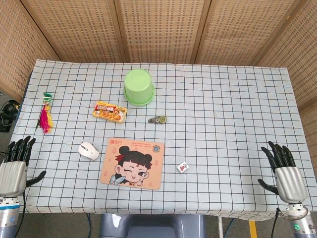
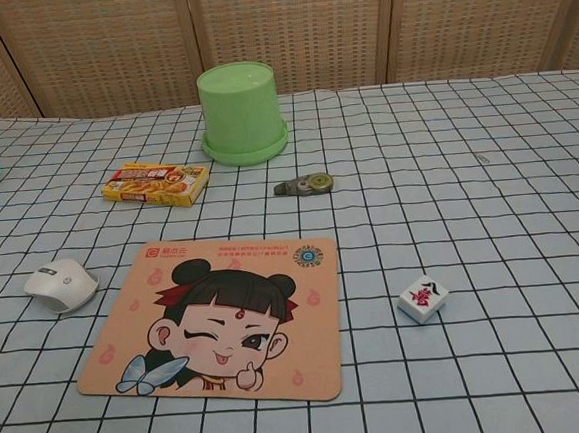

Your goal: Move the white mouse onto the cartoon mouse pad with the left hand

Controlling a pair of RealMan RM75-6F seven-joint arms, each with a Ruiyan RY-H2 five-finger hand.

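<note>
The white mouse (image 1: 88,150) (image 2: 61,286) lies on the checked tablecloth just left of the cartoon mouse pad (image 1: 133,163) (image 2: 217,320), not touching it. The pad is orange with a winking girl's face. My left hand (image 1: 16,163) hangs open at the table's near left corner, well left of the mouse, its fingers spread and holding nothing. At the near right corner my right hand (image 1: 284,169) is also open and bare. Neither hand shows in the chest view.
An upturned green cup (image 1: 138,87) (image 2: 241,114) stands at the back. A snack box (image 1: 109,111) (image 2: 155,183), a correction tape (image 1: 158,119) (image 2: 305,184), a mahjong tile (image 1: 183,167) (image 2: 421,298) and a feathered toy (image 1: 45,114) lie around the pad.
</note>
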